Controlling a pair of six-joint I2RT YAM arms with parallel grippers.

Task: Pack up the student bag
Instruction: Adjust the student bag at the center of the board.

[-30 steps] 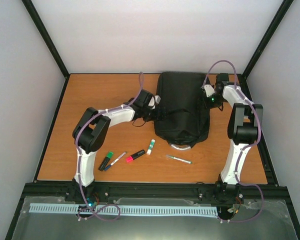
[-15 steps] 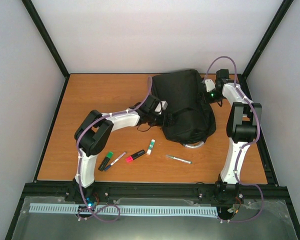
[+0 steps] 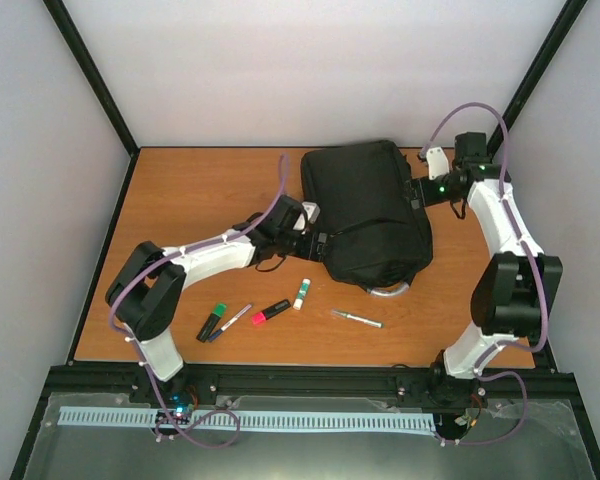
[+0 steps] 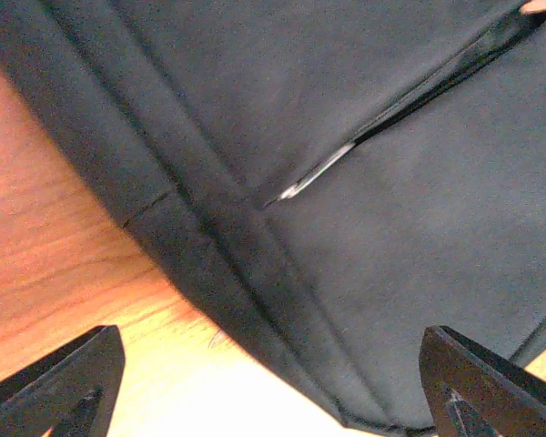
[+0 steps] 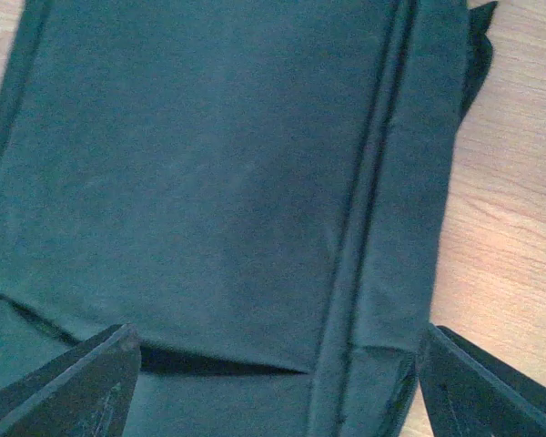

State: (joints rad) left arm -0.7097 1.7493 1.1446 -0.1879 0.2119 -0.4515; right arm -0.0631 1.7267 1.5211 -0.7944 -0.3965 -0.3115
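Note:
The student bag [image 3: 365,205], a large black backpack, lies flat at the middle back of the table, its grey loop handle [image 3: 388,291] sticking out at the near end. My left gripper [image 3: 317,241] is at the bag's near left edge. In the left wrist view [image 4: 273,405] it is open wide, with the bag's seam and a zip [image 4: 318,173] ahead. My right gripper [image 3: 418,190] is at the bag's right edge. In the right wrist view [image 5: 278,396] it is open wide over the black fabric [image 5: 209,182], near a pocket slit [image 5: 209,362].
In front of the bag lie a green marker [image 3: 213,320], a thin pen [image 3: 235,317], a red highlighter [image 3: 271,311], a white stick with a green cap [image 3: 301,293] and a silver pen [image 3: 357,319]. Black frame posts stand at the table's back corners.
The bag has shifted and turned a little, its near end now further right. The right arm has swung out to the right. The left arm has drawn back a little to the left.

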